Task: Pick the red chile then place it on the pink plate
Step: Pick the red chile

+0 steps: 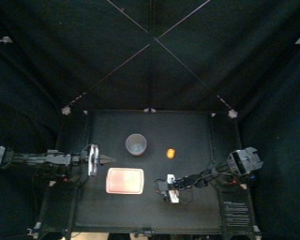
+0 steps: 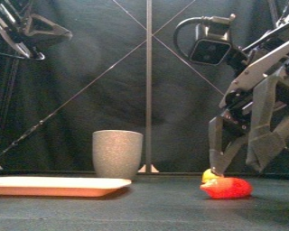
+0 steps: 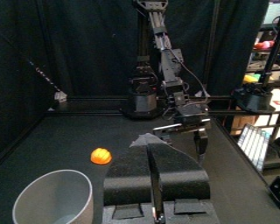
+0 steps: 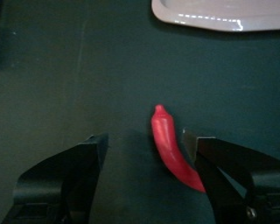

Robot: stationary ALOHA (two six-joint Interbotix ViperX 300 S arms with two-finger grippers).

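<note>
Right gripper [image 1: 169,185] low just right of the plate [image 1: 124,181] from the top, wide open over the chile [image 2: 226,188] on the table [image 2: 111,212] from the front, chile between both jaws from its wrist, left gripper [image 3: 156,150] closed, resting at left.

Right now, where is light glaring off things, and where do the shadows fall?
Right wrist view: white glints streak the plate's rim, and a soft shadow shows just left of the chile. Top view: the plate glows pale against the dark table. Front view: the cup stands evenly lit before the black curtain, which hides any shadow.
</note>
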